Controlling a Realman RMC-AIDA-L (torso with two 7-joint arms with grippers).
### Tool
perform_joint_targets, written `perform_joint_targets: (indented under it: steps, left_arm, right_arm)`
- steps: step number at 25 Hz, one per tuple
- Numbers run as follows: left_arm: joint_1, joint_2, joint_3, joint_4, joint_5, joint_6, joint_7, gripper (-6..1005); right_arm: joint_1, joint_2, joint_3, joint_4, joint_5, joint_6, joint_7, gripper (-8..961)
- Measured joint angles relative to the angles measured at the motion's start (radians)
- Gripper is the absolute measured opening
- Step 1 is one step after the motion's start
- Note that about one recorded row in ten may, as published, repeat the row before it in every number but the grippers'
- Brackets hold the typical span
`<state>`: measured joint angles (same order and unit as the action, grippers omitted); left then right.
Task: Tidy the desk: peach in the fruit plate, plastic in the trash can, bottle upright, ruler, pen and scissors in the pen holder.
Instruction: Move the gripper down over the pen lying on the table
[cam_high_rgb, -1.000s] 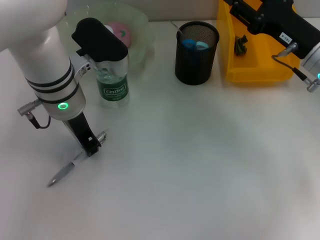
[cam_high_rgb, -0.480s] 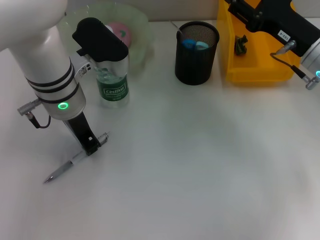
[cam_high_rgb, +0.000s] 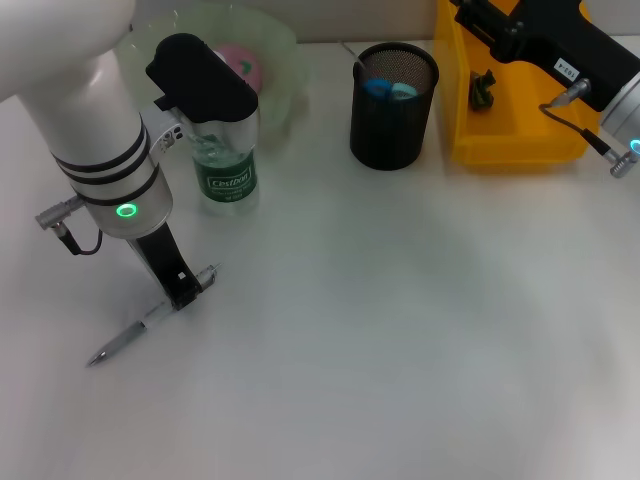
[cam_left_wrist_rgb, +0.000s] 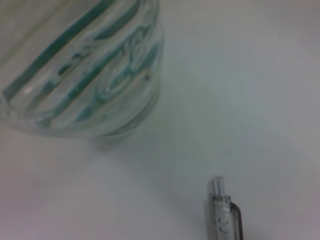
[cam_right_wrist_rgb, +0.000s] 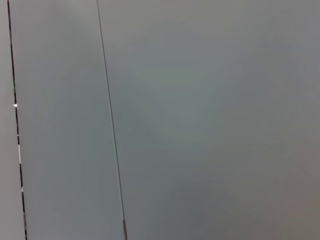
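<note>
- Where the white desk (cam_high_rgb: 400, 330) runs toward its near-left part, the left gripper (cam_high_rgb: 180, 291) reaches down on black fingers that meet around the upper part of a slim silver-grey click pen (cam_high_rgb: 140, 323), pinching it close to the clip end.
- The pen slants across the desk, its tip pointing to the near-left and low against the surface; whether the tip touches the surface cannot be told.
- In the left wrist view the pen's clear push-button and metal clip (cam_left_wrist_rgb: 223, 212) show over bare desk, near the base of the bottle.
- A clear plastic bottle with a green label (cam_high_rgb: 226, 168) stands upright just behind the left arm, a little liquid in it; its ribbed green-banded wall (cam_left_wrist_rgb: 85, 65) fills much of the left wrist view.
- Behind the bottle sits a pale translucent green fruit plate (cam_high_rgb: 275, 60) with a pink peach (cam_high_rgb: 240, 66) in it.
- A black mesh cylindrical pen holder (cam_high_rgb: 393, 105) stands at the far middle, blue handles (cam_high_rgb: 390, 88) showing inside.
- A yellow plastic bin (cam_high_rgb: 510, 140) is just right of the holder, with a small dark object (cam_high_rgb: 483, 88) inside.
- The right gripper is in sight; its black body (cam_high_rgb: 545, 45) is raised over the yellow bin, and the right wrist view shows only a plain grey surface.
</note>
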<state>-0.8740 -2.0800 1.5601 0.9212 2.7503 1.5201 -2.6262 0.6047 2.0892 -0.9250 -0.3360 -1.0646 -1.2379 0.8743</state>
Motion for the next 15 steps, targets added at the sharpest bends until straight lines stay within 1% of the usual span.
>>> perform_joint_targets:
  steps: [9, 15]
  left_arm:
    - [0.0, 0.0, -0.001, 0.002, 0.0, 0.0, 0.002, 171]
    - [0.0, 0.0, -0.007, 0.025, 0.002, 0.005, -0.004, 168]
  right_arm:
    - [0.0, 0.0, 0.0, 0.0, 0.009, 0.0, 0.0, 604]
    - [0.0, 0.0, 0.0, 0.0, 0.009, 0.001, 0.0, 604]
